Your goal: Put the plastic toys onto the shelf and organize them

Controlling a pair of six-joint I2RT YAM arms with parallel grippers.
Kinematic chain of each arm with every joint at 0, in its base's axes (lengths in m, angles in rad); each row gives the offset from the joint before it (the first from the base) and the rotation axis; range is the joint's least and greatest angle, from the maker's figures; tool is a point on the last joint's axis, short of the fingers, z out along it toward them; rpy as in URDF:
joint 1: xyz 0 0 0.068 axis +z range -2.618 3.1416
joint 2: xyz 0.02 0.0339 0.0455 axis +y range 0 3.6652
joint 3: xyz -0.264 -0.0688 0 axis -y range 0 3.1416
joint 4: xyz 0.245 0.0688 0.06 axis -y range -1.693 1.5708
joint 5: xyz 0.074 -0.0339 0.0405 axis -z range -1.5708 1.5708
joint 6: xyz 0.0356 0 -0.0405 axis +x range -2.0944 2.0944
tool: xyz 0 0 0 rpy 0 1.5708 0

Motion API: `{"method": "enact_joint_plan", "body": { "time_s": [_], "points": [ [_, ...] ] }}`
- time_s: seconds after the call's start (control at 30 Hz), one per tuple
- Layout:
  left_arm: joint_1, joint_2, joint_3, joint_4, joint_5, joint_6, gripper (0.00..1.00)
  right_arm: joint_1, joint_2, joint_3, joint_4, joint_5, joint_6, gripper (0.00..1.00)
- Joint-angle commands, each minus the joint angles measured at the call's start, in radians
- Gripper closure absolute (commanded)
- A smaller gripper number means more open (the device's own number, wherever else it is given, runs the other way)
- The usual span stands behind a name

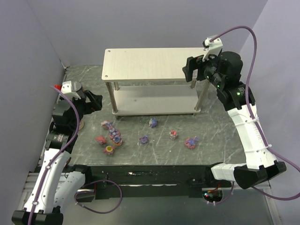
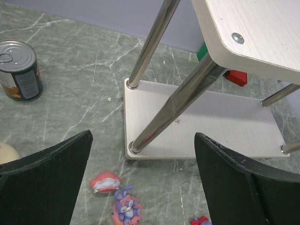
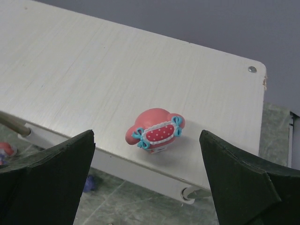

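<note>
The pink hooded toy (image 3: 157, 131) is lying on the shelf's (image 3: 84, 70) top board, just ahead of the right pincer (image 3: 146, 183), whose fingers are standing wide apart and gripping nothing. It is sitting close to the near edge, so a brushing finger could be knocking it off onto the counter (image 1: 225, 140). Open board is stretching beyond it. The left pincer (image 2: 143, 180), also apart, is hovering with a metal post (image 2: 173, 103) right ahead.
</note>
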Motion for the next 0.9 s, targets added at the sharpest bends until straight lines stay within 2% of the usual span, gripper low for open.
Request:
{"method": "enact_joint_plan", "body": {
  "time_s": [0.0, 0.3, 0.67, 0.87],
  "points": [
    [-0.004, -0.012, 0.013, 0.015, 0.006, 0.013, 0.04, -0.049, 0.008, -0.009, 0.059, -0.187, -0.085, 0.00],
    [-0.004, -0.002, 0.017, 0.012, 0.009, 0.014, 0.04, -0.119, 0.028, -0.046, 0.104, -0.377, -0.200, 0.00],
    [-0.002, 0.027, 0.031, 0.002, 0.010, 0.016, 0.04, -0.173, 0.148, 0.030, 0.070, -0.434, -0.249, 0.00],
    [0.000, 0.040, 0.036, -0.003, 0.010, 0.017, 0.04, -0.184, 0.154, -0.012, 0.107, -0.482, -0.269, 0.00]
  ]
}}
